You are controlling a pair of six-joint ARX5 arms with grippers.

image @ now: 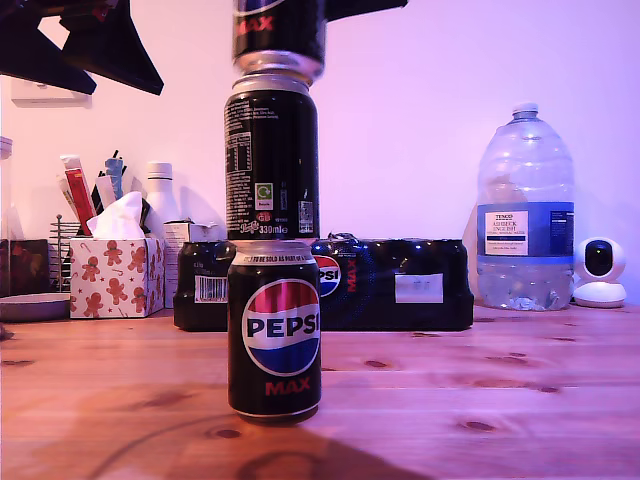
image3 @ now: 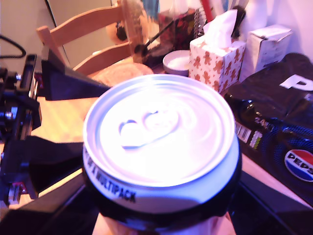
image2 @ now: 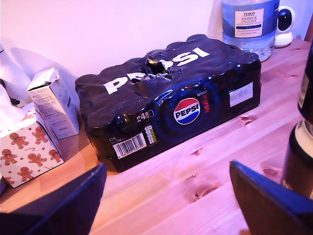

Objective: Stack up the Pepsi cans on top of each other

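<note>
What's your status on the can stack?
Second pincer shut on top can, hovering over middle can. Middle sits on bottom can. First pincer open, empty. Nothing in the way.

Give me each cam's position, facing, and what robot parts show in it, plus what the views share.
Exterior view: low at table height, facing the stack head-on; bottom Pepsi can, middle can, top can held above it; dark arm parts along the top edge.
First wrist view: above the table, looking at the multipack; my first gripper open, holding nothing.
Second wrist view: straight down on the top can's lid; my second gripper clamps it.
Shared: multipack, tissue box.
</note>
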